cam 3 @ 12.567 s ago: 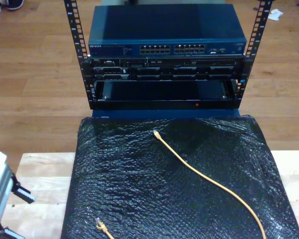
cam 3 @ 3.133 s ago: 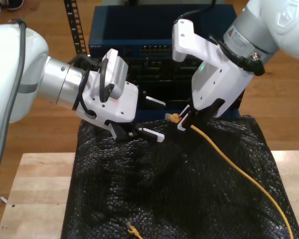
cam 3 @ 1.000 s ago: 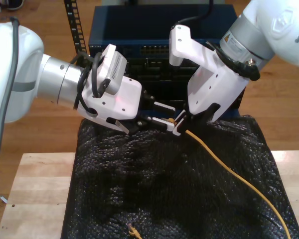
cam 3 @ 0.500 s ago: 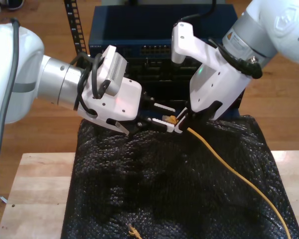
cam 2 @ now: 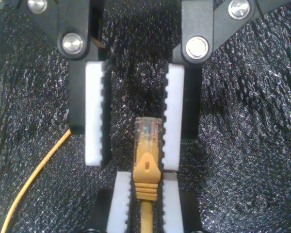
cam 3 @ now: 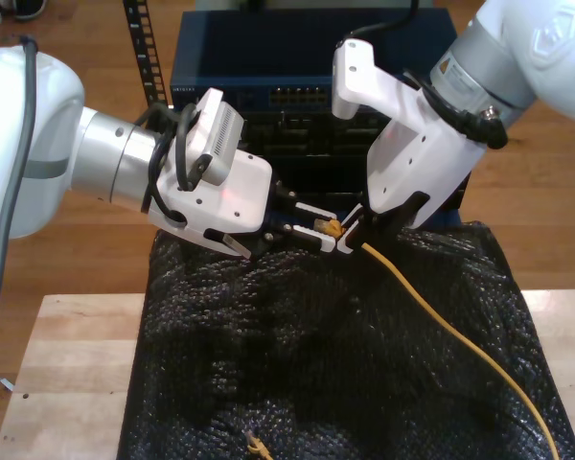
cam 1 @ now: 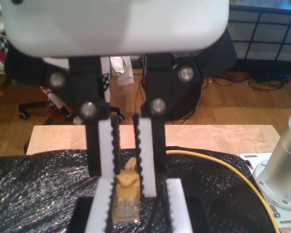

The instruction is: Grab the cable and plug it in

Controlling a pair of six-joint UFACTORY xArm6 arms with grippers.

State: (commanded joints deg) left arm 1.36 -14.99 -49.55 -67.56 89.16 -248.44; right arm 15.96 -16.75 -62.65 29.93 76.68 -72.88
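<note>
The cable point(cam 3: 450, 331) is thin and yellow-orange and runs across the black mat point(cam 3: 297, 364) from the exterior view's lower right up to my second gripper point(cam 3: 350, 235). That gripper is shut on the boot just behind the plug point(cam 2: 147, 133), and its pads point(cam 2: 122, 199) pinch the cable. My first gripper point(cam 3: 321, 225) comes in from the exterior view's left, open. Its white pads point(cam 2: 94, 111) stand on either side of the plug point(cam 1: 126, 201), one pad close to it and a gap at the other. The cable's other plug point(cam 3: 258, 446) lies on the mat's near edge.
Behind the grippers, a rack holds a blue network switch point(cam 3: 307, 91) with rows of ports. The crinkled mat covers a light wooden table point(cam 3: 67, 374). An arm's metal base point(cam 1: 281, 174) stands beside the mat in the first wrist view.
My first gripper has come in from lower left and narrowed its fingers around the plug. My second gripper still holds the cable and has lifted the plug slightly.
</note>
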